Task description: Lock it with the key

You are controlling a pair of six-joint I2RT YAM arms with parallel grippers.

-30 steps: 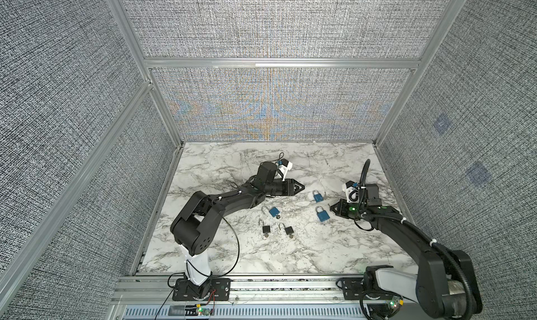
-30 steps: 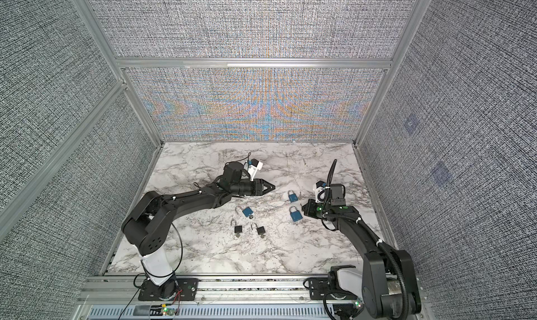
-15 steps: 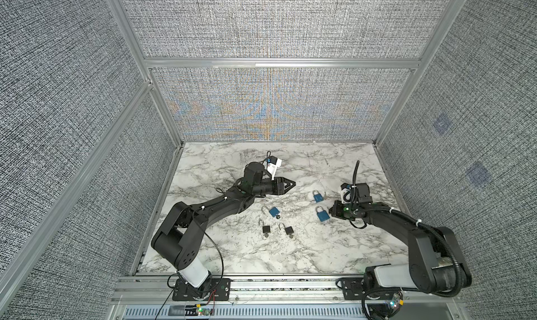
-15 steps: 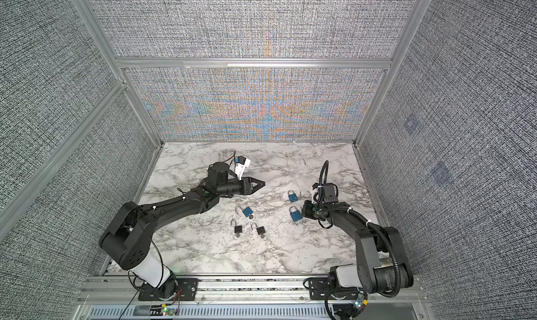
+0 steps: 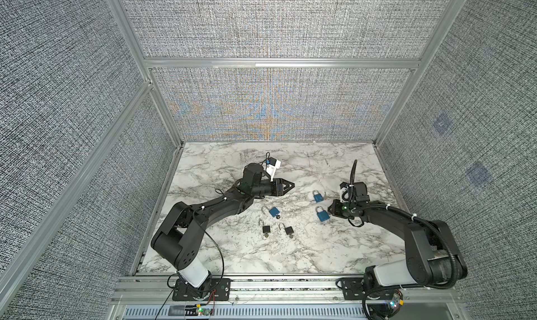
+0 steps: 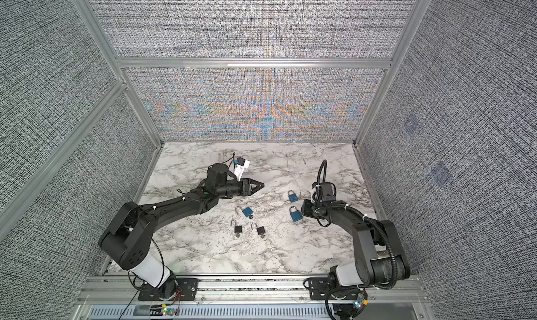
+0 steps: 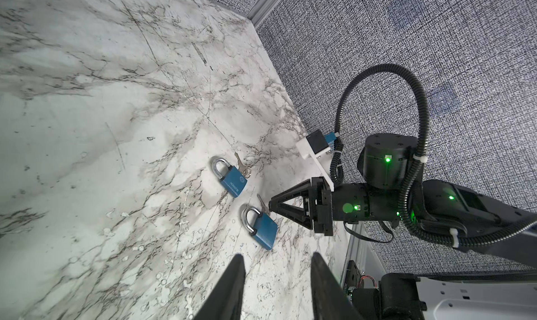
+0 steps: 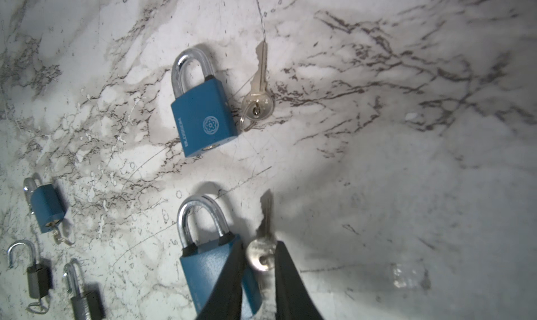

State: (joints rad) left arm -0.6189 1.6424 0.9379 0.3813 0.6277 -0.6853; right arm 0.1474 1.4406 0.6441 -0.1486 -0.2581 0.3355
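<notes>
The right tool (image 8: pixel 259 245) has just parted around the key (image 8: pixel 265 234); the left tool (image 7: pixel 276 256) stays spread, empty.

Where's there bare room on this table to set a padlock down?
Free: the front strip between the black padlocks and the front rail, and the back strip between the left gripper and the back wall. Crowded: mid-table, around the blue padlocks by the right gripper.
</notes>
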